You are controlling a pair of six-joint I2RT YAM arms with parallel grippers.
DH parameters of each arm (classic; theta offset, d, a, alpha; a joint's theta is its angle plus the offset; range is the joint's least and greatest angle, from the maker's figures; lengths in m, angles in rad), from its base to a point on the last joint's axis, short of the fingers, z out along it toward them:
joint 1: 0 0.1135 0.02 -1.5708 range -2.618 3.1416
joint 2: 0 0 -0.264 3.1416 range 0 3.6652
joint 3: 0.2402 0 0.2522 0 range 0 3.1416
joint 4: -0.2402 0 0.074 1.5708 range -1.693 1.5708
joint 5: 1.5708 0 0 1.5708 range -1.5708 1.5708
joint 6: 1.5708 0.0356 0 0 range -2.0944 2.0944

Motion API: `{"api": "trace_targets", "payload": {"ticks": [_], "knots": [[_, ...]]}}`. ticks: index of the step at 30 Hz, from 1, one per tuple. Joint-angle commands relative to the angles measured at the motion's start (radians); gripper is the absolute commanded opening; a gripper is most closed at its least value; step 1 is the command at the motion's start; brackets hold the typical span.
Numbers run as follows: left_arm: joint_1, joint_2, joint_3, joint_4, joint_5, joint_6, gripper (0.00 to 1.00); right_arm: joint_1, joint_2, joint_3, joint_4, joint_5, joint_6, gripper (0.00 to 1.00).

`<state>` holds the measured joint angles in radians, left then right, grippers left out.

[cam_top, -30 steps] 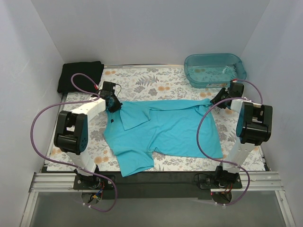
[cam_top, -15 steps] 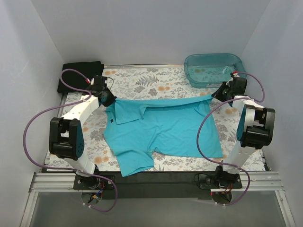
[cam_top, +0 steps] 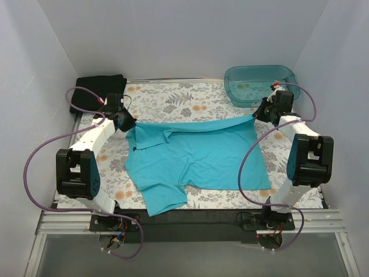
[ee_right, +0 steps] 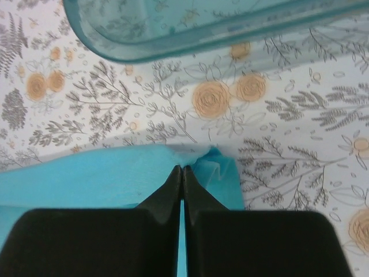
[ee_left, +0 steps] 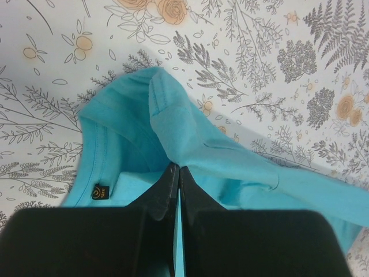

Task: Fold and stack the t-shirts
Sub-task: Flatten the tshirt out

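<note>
- Gripping a fold of the turquoise t-shirt (cam_top: 199, 158) just beside its collar and size tag with the left fingers (ee_left: 176, 168), shut tight on the cloth.
- Nipping the far hem corner of the same shirt with the right fingers (ee_right: 182, 169), also closed right down, just short of the teal plastic tub (cam_top: 262, 85).
- Holding the far edge stretched in a line between the two grips, probably to keep it straight and free of wrinkles after folding that side toward the near edge.
- Otherwise spread flat across the middle of the floral counter (cam_top: 190, 99), with one sleeve pointing toward the arm bases.
- Reaching forward with the left arm (cam_top: 95, 135) and the right arm (cam_top: 308, 156), elbows low and wide at the counter's sides, wrists angled inward to opposite ends of the shirt.
- Parked in the far left corner: the black t-shirt (cam_top: 97, 92), already a compact bundle, well apart from the turquoise one and likely the other half of the stack.
- Only the far side folded in yet on the turquoise shirt, so judged early in the task.
</note>
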<state>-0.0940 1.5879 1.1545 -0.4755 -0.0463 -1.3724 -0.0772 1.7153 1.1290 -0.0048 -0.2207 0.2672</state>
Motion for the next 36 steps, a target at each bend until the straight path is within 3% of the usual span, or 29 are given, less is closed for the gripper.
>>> {"api": "trace_targets", "payload": {"ticks": [1,9,14,20,30,36], "knots": [[0.011,-0.051,-0.019,-0.018,0.023,0.009,0.0,-0.004,-0.054,-0.044,-0.049,0.052,-0.002,0.04],[0.023,-0.077,-0.042,-0.023,0.036,0.01,0.0,-0.004,-0.091,-0.156,-0.07,0.061,0.047,0.08],[0.027,-0.077,-0.042,-0.029,0.045,0.019,0.0,-0.004,-0.1,-0.205,-0.06,0.057,0.093,0.38],[0.03,-0.075,-0.044,-0.031,0.079,0.019,0.0,-0.013,-0.118,-0.271,0.045,0.04,0.193,0.46],[0.033,-0.083,-0.045,-0.032,0.086,0.016,0.0,-0.021,-0.141,-0.328,0.114,0.021,0.254,0.43],[0.033,-0.086,-0.053,-0.029,0.086,0.013,0.0,-0.021,-0.232,-0.377,0.143,0.086,0.47,0.45]]}}
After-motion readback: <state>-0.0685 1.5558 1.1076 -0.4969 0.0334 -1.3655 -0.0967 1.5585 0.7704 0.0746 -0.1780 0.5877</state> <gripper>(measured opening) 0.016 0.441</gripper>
